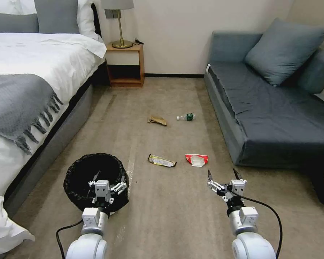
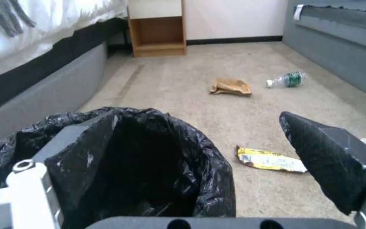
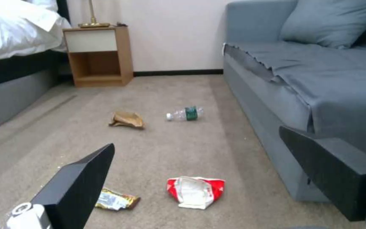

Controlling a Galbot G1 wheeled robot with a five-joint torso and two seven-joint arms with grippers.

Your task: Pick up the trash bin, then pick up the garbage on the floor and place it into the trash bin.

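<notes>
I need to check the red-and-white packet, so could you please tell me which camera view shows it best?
The right wrist view: the red-and-white packet lies close and whole on the carpet, between the open right end effector's fingers. The head view shows it smaller. The left wrist view catches only a pale sliver at the edge.

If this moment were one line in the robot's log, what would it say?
left hand: open, above trash bin | right hand: open, near red-and-white packet | garbage: all on floor
</notes>
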